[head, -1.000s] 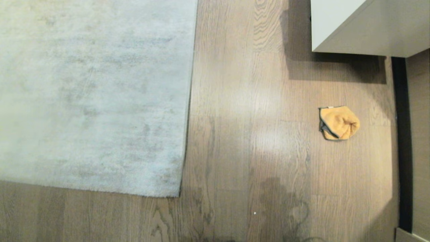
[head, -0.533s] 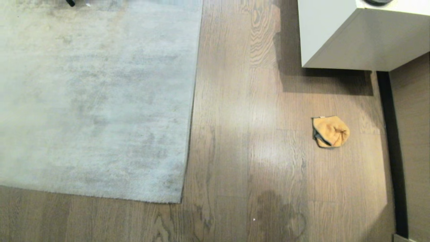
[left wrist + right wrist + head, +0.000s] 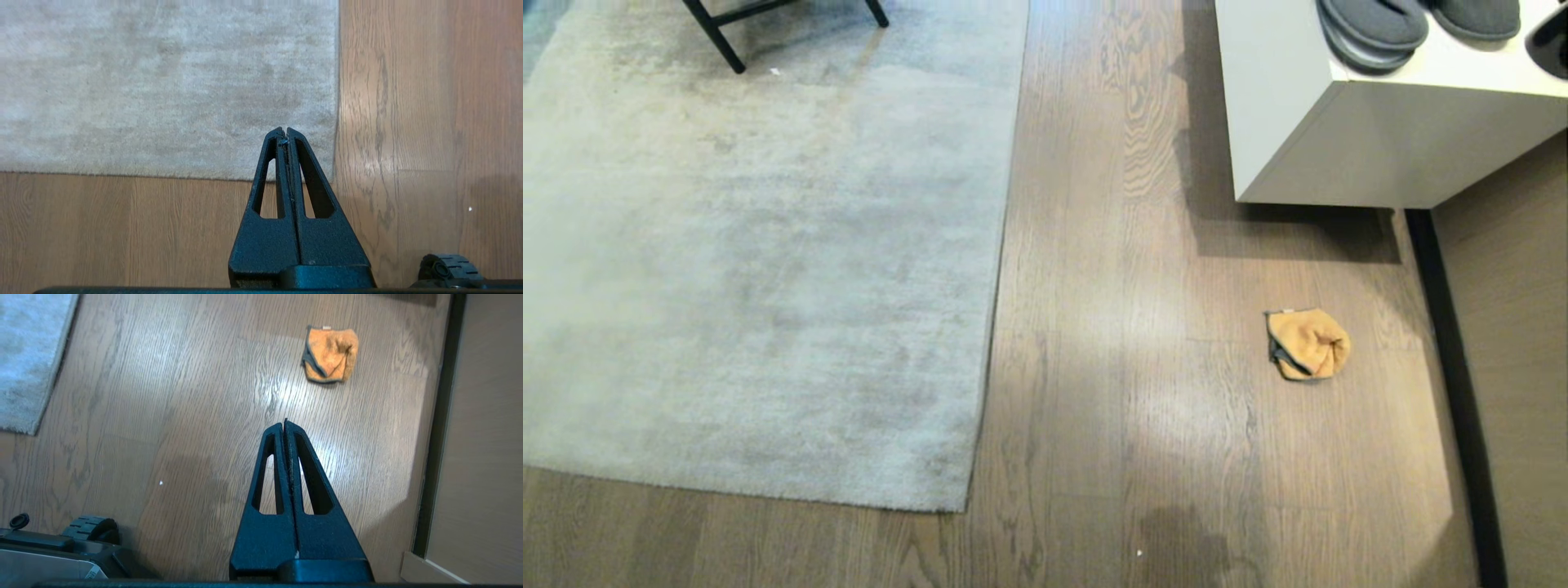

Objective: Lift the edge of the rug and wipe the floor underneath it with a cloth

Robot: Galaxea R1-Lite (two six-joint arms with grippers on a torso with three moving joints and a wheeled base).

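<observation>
Head view showed the rug edge [image 3: 996, 310] lying flat on the floor [image 3: 1111, 327], the orange cloth [image 3: 1307, 345] crumpled well apart near a white cabinet [image 3: 1339, 147]. The left pincer [image 3: 284, 130] and right pincer [image 3: 284, 422] hung closed, empty.

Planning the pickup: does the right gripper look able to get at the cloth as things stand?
Probably yes: the cloth lies alone on bare floor ahead of the right gripper, nothing between. Its fingers are shut, so they must open first.
</observation>
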